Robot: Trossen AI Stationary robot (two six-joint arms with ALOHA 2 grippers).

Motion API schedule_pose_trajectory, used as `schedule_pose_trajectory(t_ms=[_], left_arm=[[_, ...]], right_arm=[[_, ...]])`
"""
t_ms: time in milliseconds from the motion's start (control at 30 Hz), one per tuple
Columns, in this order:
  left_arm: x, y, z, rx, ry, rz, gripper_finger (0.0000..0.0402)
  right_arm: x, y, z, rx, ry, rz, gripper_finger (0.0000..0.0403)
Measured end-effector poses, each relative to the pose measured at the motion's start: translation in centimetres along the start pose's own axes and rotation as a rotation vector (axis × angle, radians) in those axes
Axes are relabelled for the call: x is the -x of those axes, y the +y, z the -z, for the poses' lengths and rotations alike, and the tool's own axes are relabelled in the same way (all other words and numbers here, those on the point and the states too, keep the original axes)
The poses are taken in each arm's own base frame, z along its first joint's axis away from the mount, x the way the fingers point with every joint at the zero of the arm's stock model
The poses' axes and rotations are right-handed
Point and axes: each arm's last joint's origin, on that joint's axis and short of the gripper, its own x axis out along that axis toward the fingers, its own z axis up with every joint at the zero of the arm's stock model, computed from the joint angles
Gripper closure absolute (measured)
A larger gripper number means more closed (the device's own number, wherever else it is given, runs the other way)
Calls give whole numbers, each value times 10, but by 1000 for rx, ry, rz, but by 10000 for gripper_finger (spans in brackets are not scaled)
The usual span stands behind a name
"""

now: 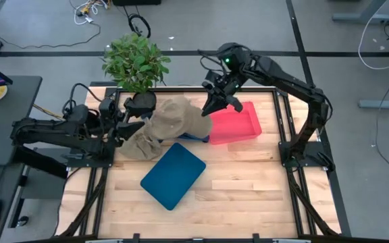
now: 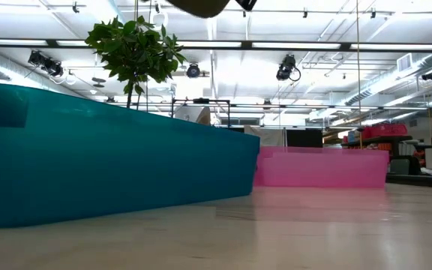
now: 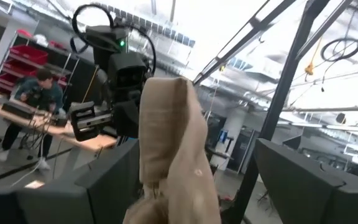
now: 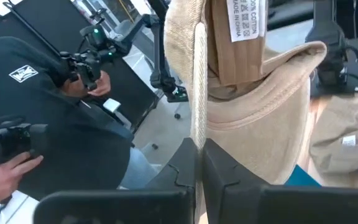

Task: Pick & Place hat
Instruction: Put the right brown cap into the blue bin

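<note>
Mid-handover: right tool (image 1: 211,106) clamped on the floppy beige cotton hat (image 1: 181,116), left tool (image 1: 132,127) spread apart at 9 o'clock. Next probably: close the left tool on the hat, then let go with the right.

A grey floor (image 1: 39,27) crossed by cables is seen around the table; white ceiling beams (image 2: 336,45) and hanging lamps (image 2: 287,69) are lit overhead, red shelving (image 3: 20,62) behind.

occluded: right gripper tips behind tan hat (image 1: 175,119) in left wrist view | cropped: hat at low view top edge | readable: hat label (image 4: 248,17)
</note>
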Motion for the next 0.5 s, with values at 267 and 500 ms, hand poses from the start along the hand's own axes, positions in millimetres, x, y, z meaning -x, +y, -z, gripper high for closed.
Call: schedule_pose_trajectory(t_ms=[267,500], left_arm=[[-8,6,15,10,73,-64,78],[-9,5,16,48,106,-3,78]], right_arm=[[-12,-4,3,2,-3,-24,398],[-13,-3,2,11,-5,-25,398]])
